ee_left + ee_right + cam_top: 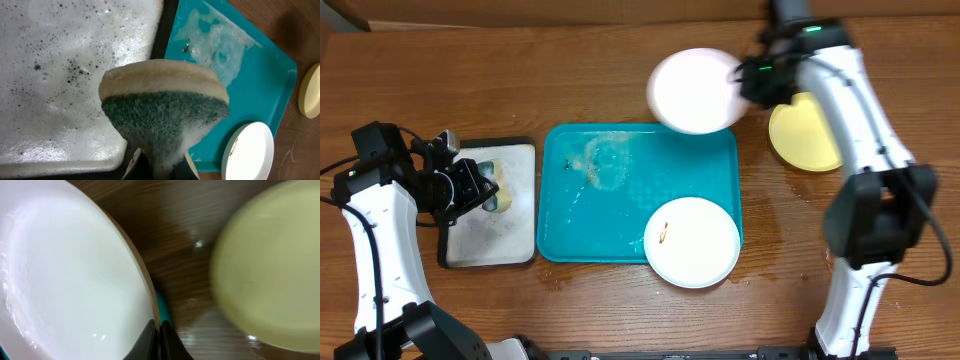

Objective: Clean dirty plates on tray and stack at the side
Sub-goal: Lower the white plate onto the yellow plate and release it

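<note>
My right gripper (745, 82) is shut on the rim of a white plate (692, 90) and holds it above the far right corner of the teal tray (620, 215). In the right wrist view the jaws (159, 330) pinch that plate's edge (65, 275). The pale yellow plate (803, 132) lies on the table to the right of the tray and also shows in the right wrist view (270, 265). A second white plate (691, 240) with a brown smear sits on the tray's near right corner. My left gripper (480, 185) is shut on a soapy sponge (162, 107) over the small tray.
A small black-rimmed white tray (490, 235) with suds lies left of the teal tray. Foam patches sit on the teal tray's far part (605, 160). The table is brown wood (520, 80).
</note>
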